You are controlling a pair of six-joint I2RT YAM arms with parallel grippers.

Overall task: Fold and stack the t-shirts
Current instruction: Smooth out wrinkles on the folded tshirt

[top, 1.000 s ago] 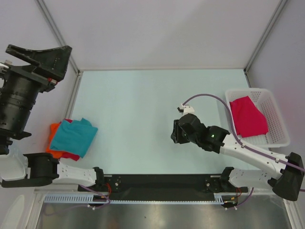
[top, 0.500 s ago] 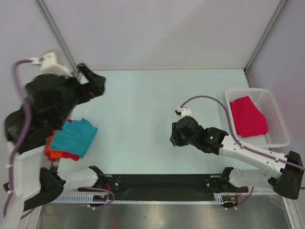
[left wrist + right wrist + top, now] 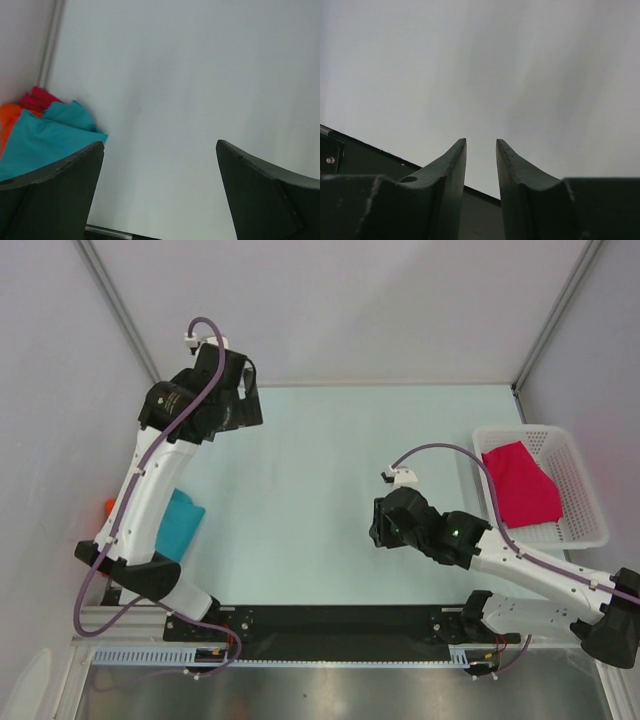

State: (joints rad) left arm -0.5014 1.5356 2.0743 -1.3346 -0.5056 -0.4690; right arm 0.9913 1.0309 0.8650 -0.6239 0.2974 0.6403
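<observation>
A folded teal t-shirt [image 3: 45,137] lies on top of a pile at the table's left edge, with an orange one [image 3: 7,117] and a dark red one [image 3: 40,97] showing under it. From above, my left arm hides most of the teal t-shirt [image 3: 182,525]. A magenta-pink t-shirt [image 3: 520,485] lies crumpled in the white basket [image 3: 578,480] at the right. My left gripper [image 3: 248,405] is raised over the far left of the table, open wide and empty [image 3: 160,150]. My right gripper [image 3: 376,533] hovers over the middle of the table, jaws a narrow gap apart with nothing between them [image 3: 481,142].
The pale table [image 3: 330,440] is walled in by grey panels at the back and both sides. A black rail [image 3: 340,625] with both arm bases runs along the near edge.
My left arm swung down from close to the camera, out over the far left of the table, and its jaws opened fully. The right arm shifted slightly.
</observation>
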